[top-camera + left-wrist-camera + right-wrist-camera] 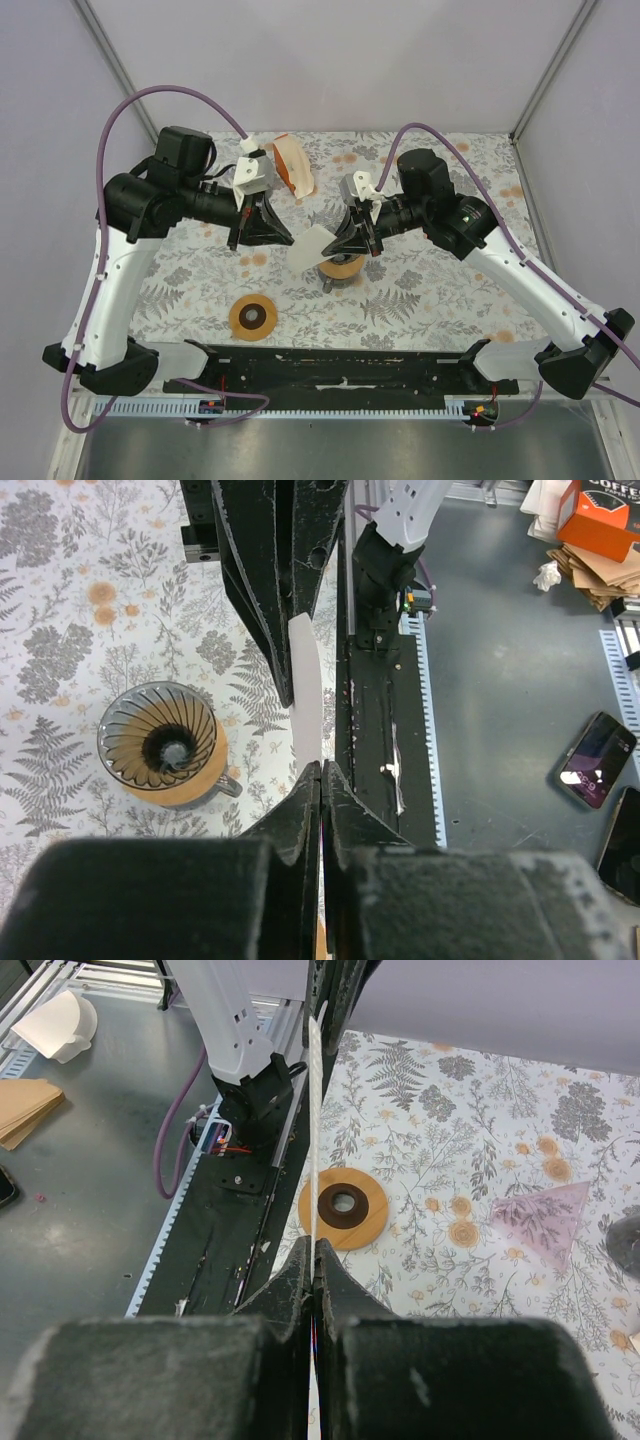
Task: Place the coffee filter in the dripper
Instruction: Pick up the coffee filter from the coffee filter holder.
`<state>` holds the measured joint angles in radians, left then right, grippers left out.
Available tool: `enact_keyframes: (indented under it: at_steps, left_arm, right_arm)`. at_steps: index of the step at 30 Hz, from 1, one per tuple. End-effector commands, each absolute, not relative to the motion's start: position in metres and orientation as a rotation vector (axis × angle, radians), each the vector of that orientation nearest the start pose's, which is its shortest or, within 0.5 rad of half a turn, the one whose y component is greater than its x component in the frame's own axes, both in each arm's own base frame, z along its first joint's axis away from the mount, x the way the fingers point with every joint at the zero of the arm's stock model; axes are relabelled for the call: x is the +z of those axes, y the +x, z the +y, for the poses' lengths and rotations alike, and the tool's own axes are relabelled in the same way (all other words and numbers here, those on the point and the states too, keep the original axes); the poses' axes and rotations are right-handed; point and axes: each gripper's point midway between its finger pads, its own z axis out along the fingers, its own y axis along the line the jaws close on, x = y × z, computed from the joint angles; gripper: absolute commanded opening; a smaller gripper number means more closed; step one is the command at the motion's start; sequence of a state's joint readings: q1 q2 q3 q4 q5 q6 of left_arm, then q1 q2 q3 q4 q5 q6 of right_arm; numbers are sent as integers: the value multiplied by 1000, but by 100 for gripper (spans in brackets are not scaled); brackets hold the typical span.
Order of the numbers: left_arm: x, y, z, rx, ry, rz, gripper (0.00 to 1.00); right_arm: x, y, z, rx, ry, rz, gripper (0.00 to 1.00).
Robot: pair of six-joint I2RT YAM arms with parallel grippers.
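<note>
The white paper coffee filter (312,246) hangs above the flowered table between both grippers. My left gripper (289,239) is shut on its left edge; in the left wrist view the filter (305,695) rises edge-on from the closed jaws (322,770). My right gripper (337,244) is shut on the opposite edge, and the filter (315,1110) shows there as a thin white line leaving the gripper (316,1246). The glass dripper (343,267) on its wooden collar stands just below the right gripper, partly hidden by it. From the left wrist the dripper (160,742) shows its ribbed, empty cone.
A round wooden disc (253,317) with a dark hole lies near the front, left of the dripper. An orange holder (292,165) stands at the back. A pink translucent triangle (545,1220) lies on the cloth. The black base rail (340,366) runs along the near edge.
</note>
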<state>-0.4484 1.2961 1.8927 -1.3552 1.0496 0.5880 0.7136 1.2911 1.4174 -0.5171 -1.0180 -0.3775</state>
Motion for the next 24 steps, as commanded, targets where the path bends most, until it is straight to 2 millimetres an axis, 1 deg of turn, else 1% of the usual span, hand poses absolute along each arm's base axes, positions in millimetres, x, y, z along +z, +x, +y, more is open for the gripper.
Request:
enact_keyframes:
  at_steps: [1,6,10,14,16,18,19,20,21,22,23,24]
  left_arm:
    - [408,142,-226,-1154,1401,1567,2]
    - [408,156,-227,-1096,1357,1603,2]
    - [407,161,-231,-1109,1347,1610,2]
    - [409,162,-231,-1110,1346,1606,2]
    - [410,158,-231,-1129,1357,1589,2]
    - [411,154,-231,-1139,1367,1582,3]
    - [412,155,-230,-1120,1361,1585,11]
    - [414,158,-229,-1097,1342,1598,23]
    - [419,167,-227,-1049,1292,1623,33]
    - [425,177,-225,-993,1237,1644,45]
    - [430,194,-221,-915,1153,1678,55]
    - [436,211,-214,-827,1051,1715,61]
  right_arm:
    - [368,159,326,1193,-1527,1165,0]
    - [366,161,328,1198,-1528,1172,0]
    - [365,162,329,1196,-1528,1177,0]
    - [363,164,328,1182,-1524,1185,0]
    - [361,171,328,1148,-1506,1214,0]
    - [360,189,328,1066,-1437,1288,0]
    - [362,201,327,1006,-1384,1327,0]
    - [363,217,324,931,-1313,1373,0]
    - [368,229,320,866,-1244,1394,0]
    - [375,245,312,780,-1144,1420,0]
    - [382,264,301,688,-1018,1442,0]
    - [393,276,290,615,-913,1442,0]
